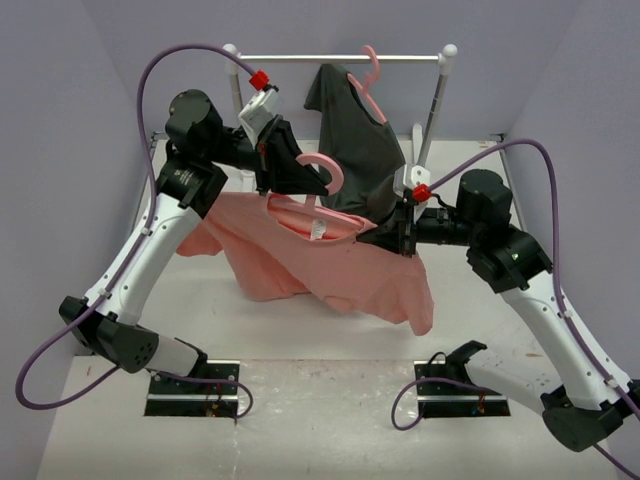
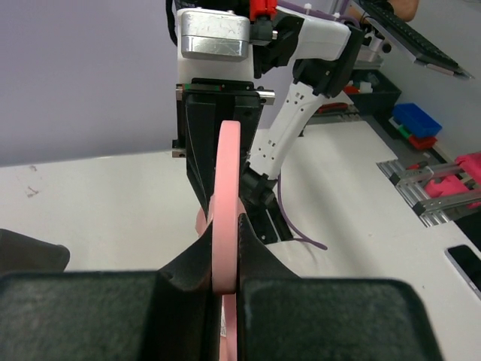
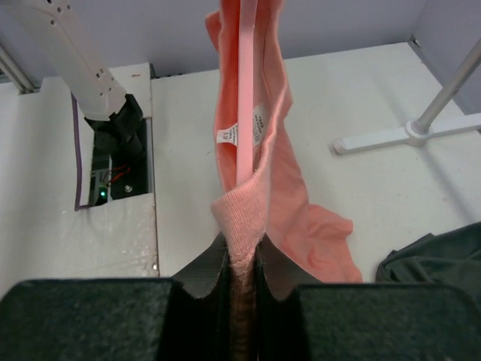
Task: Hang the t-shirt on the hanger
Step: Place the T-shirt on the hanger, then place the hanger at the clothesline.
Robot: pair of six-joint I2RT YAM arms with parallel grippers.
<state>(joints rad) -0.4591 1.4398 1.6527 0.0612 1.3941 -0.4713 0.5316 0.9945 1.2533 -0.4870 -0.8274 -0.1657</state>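
Note:
The salmon-pink t-shirt (image 1: 330,265) hangs in the air between both arms, partly draped over the thin pink hanger (image 1: 325,172). My left gripper (image 1: 312,188) is shut on the hanger near the base of its hook; in the left wrist view the pink hanger (image 2: 227,188) stands edge-on, pinched between the jaws of the left gripper (image 2: 225,252). My right gripper (image 1: 388,232) is shut on the shirt's ribbed collar (image 3: 242,214). In the right wrist view the right gripper (image 3: 242,259) pinches that fold, and the hanger's arm (image 3: 246,90) runs up inside the neck opening beside the label.
A dark grey shirt (image 1: 355,130) on another pink hanger hangs from the white rail (image 1: 340,58) at the back. The rail's foot (image 3: 391,135) rests on the table to the right, with dark cloth (image 3: 436,263) beside it. Both arm bases stand at the near edge.

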